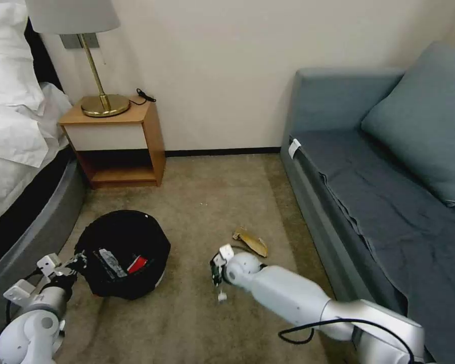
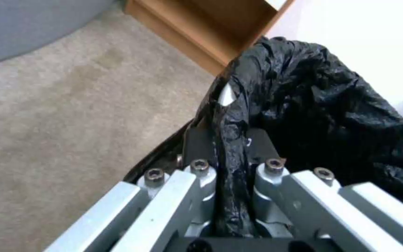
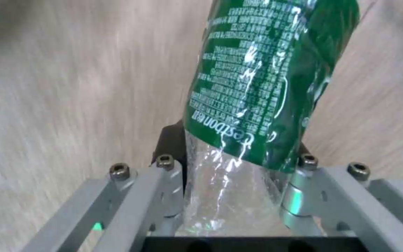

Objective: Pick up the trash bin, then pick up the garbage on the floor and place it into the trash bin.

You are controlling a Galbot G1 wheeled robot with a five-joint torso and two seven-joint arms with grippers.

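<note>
Clamping the bin's bagged rim, the left gripper (image 2: 229,147) has its two dark pads pressed on either side of a fold of black plastic. The bin (image 1: 121,253) spreads out directly ahead of that gripper, tilted toward it, with a red wrapper (image 1: 137,264) and a grey-and-white piece lying inside; a sliver of white base shows on the far lower side. Beyond the bin from this gripper stands a wooden nightstand (image 1: 117,144) with a brass lamp (image 1: 102,98), and the bed (image 1: 15,136) runs along the outer side of the left arm.

The right gripper (image 3: 232,154) is closed on a clear bottle (image 3: 262,80), gripping the bare plastic just below the green label, with the labelled body pointing away from the wrist over the carpet (image 1: 202,202). From the head view this gripper (image 1: 218,268) hangs low over the carpet to the right of the bin, apart from it; whether the bottle touches the carpet is hard to tell. Just past the right gripper lies a tan-brown wrapper (image 1: 251,241) on the carpet. Further out on that side runs a grey-blue sofa (image 1: 389,202) with a cushion (image 1: 429,121).
</note>
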